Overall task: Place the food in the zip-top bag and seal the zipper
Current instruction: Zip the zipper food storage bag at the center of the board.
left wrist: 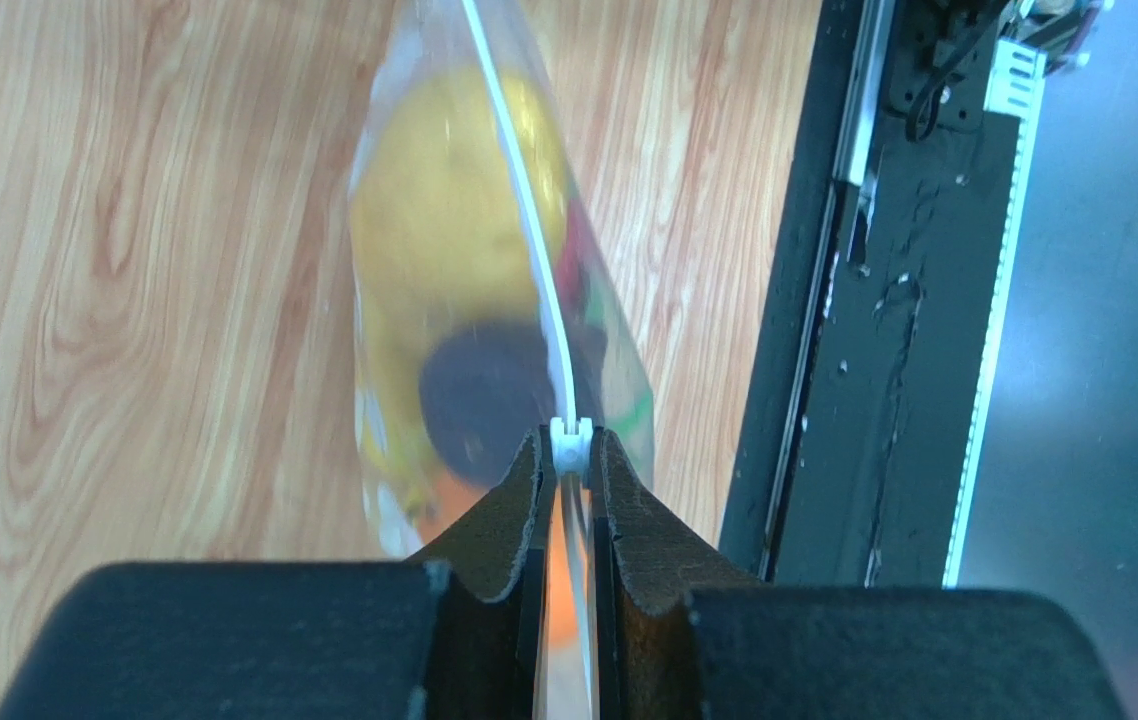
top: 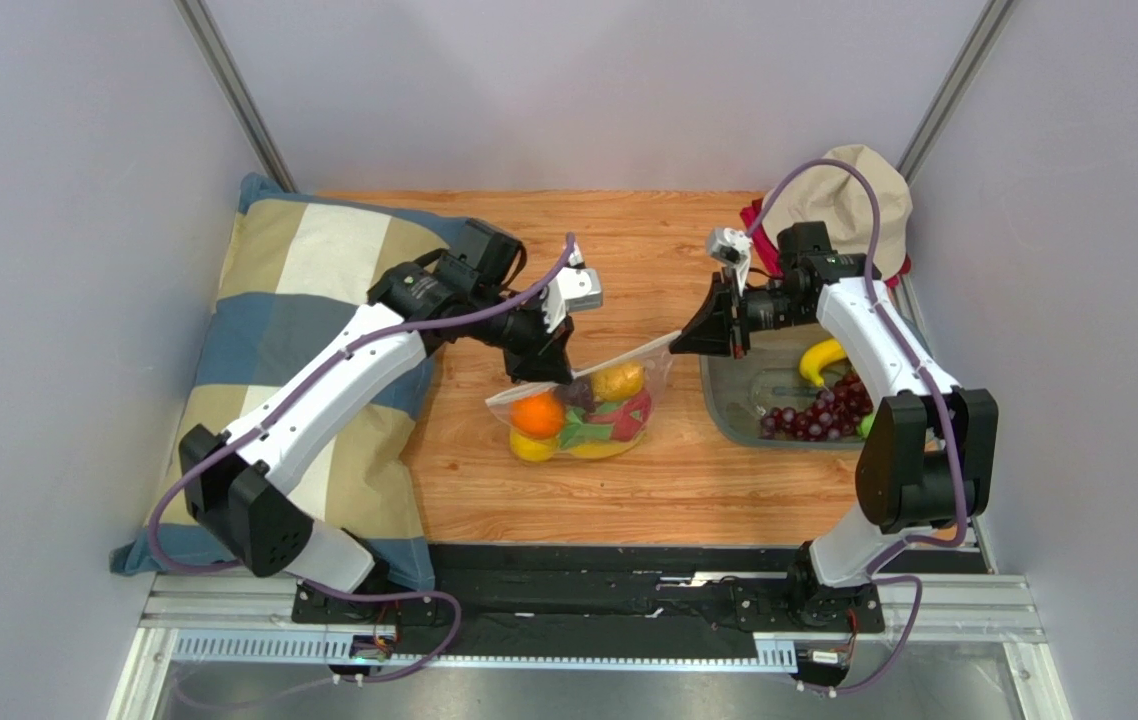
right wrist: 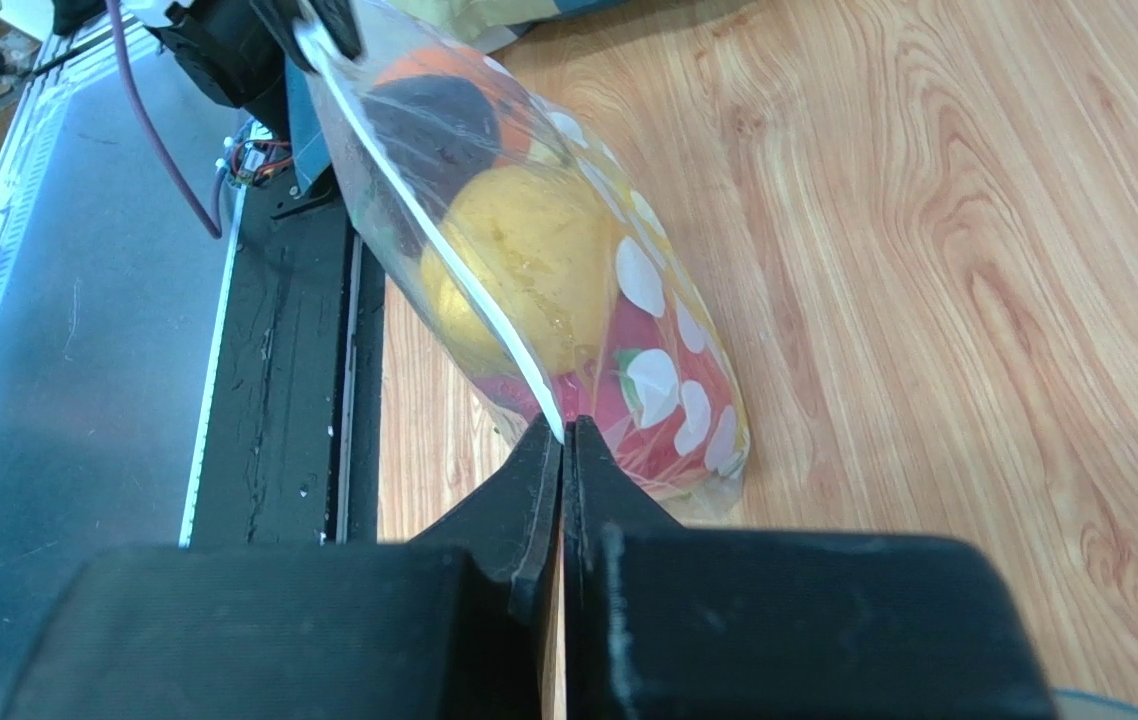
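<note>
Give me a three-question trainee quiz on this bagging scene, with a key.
1. True or false: the left gripper and the right gripper are both closed on the zipper of the zip-top bag.
2. Which of these lies in the grey tray? A: the orange. B: dark grapes. C: a cap.
3. In one word: what soft checked thing lies at the far left of the top view?

Key: 1 true. 2 B. 3 the pillow.
</note>
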